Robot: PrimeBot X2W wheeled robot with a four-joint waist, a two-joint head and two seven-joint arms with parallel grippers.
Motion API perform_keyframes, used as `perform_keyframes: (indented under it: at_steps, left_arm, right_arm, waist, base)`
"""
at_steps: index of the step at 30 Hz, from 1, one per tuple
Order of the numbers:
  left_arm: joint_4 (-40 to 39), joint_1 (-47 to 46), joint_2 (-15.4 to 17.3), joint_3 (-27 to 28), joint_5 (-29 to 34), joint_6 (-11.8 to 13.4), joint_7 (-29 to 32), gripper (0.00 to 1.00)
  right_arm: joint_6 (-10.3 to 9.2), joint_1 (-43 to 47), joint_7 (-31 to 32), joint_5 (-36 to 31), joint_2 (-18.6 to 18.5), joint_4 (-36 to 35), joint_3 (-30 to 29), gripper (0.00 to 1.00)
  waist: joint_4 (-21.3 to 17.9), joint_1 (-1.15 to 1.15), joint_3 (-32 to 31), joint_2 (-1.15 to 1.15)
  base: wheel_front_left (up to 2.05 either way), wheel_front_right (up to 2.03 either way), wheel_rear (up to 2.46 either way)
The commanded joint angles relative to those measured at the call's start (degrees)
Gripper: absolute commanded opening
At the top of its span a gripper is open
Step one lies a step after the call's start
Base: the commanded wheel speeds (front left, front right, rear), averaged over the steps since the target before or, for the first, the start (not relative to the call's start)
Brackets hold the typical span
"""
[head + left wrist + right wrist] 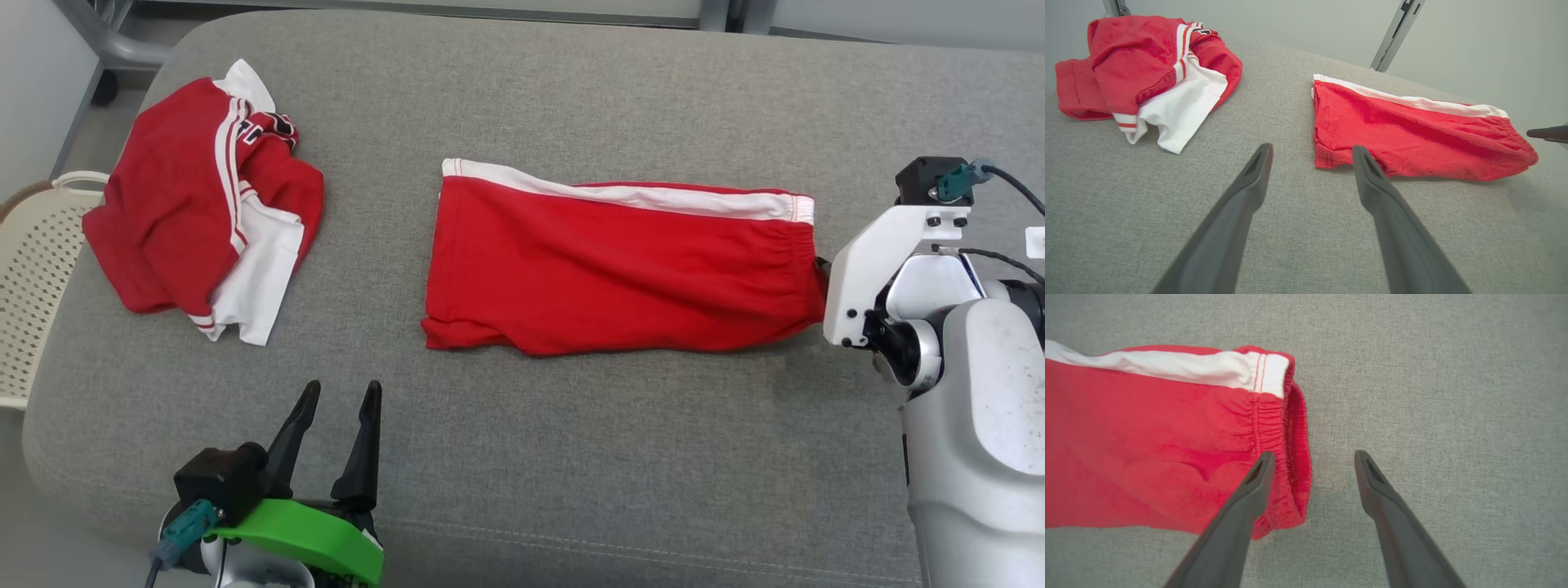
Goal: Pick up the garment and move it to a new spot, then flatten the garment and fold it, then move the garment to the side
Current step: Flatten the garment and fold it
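The garment, red shorts [612,261] with a white side stripe, lies folded lengthwise in the middle of the grey cushion [571,457], waistband to the right. My left gripper [343,385] hovers open near the front edge, short of the shorts' leg hem [1327,155], nothing between its fingers [1310,147]. My right gripper [1313,455] is open above the waistband end [1294,428]; one finger is over the red cloth, the other over bare cushion. In the head view the white wrist [865,269] hides those fingers.
A crumpled red and white garment [204,204] sits at the cushion's far left [1139,61]. A cream perforated basket [33,269] stands beside the left edge. Metal frame legs [1392,36] rise behind the cushion. My right arm [971,392] stands at the right edge.
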Motion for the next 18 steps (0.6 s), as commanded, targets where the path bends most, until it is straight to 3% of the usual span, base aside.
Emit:
perform_keyframes:
  at_steps: [1,18]
  left_arm:
    - [0.02,-0.80,-0.08,-0.16,0.23,-0.30,-0.32,1.00]
    - [0.30,-1.47,0.02,-0.36,-0.47,0.03,-0.75,1.00]
  right_arm:
    - [0.00,-0.88,-0.60,0.55,-0.18,0.44,-0.09,1.00]
    - [0.00,-3.95,-2.73,0.91,-0.21,8.69,-4.69,1.00]
  waist:
    - [0.69,0.00,0.70,0.00]
    - [2.15,0.00,2.58,0.00]
  base:
    - [0.00,0.00,0.00]
    - [0.00,0.00,0.00]
